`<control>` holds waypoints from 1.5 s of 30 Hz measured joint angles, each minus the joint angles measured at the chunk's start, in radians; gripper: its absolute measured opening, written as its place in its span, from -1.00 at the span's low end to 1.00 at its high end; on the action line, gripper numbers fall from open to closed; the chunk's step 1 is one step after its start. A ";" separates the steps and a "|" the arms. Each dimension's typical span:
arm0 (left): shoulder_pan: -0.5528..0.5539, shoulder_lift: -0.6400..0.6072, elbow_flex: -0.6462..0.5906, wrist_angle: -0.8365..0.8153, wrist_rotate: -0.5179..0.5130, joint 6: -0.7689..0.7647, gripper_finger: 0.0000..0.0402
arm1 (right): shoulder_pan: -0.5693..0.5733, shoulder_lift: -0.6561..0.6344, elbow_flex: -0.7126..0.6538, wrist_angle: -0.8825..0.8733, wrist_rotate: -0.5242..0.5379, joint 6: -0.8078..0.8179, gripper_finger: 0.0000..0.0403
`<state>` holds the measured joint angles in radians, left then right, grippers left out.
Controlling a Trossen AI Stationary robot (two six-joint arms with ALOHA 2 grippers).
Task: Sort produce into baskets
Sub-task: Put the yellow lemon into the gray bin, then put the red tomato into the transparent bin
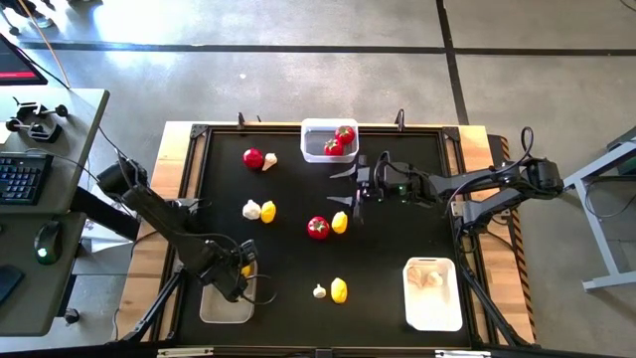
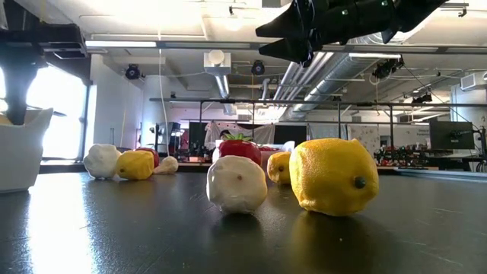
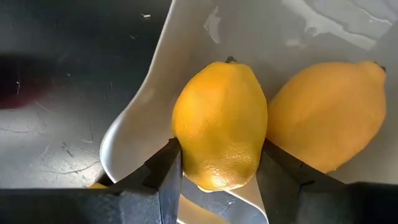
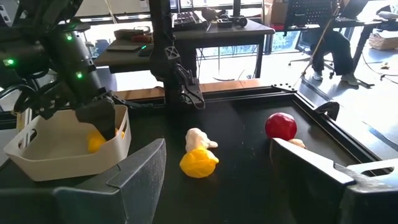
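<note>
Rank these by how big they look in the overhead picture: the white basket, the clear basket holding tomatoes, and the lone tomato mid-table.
1. white basket, largest.
2. clear basket, noticeably smaller.
3. tomato, by far the smallest.

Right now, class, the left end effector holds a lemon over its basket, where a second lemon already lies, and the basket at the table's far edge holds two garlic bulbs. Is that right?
Not quite. The far basket holds two tomatoes, not garlic, as the high view shows. The rest stands: the left end effector grips a lemon over its basket, beside a second lemon.
</note>
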<state>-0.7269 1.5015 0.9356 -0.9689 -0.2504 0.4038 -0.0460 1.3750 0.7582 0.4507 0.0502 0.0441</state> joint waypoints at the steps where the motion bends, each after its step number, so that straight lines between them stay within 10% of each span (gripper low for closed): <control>1: 0.000 0.000 0.000 0.003 -0.005 0.000 -0.25 | 0.000 0.000 0.000 0.000 0.000 0.000 0.38; 27: -0.060 -0.002 0.061 -0.184 -0.199 -0.301 0.20 | 0.001 0.000 0.000 0.000 0.000 0.002 0.38; 45: 0.073 -0.306 0.078 -0.303 -0.391 -0.840 -0.68 | 0.001 0.000 0.000 -0.022 0.034 0.000 0.38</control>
<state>-0.6537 1.1951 1.0137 -1.2716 -0.6410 -0.4359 -0.0452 1.3750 0.7582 0.4292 0.0842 0.0437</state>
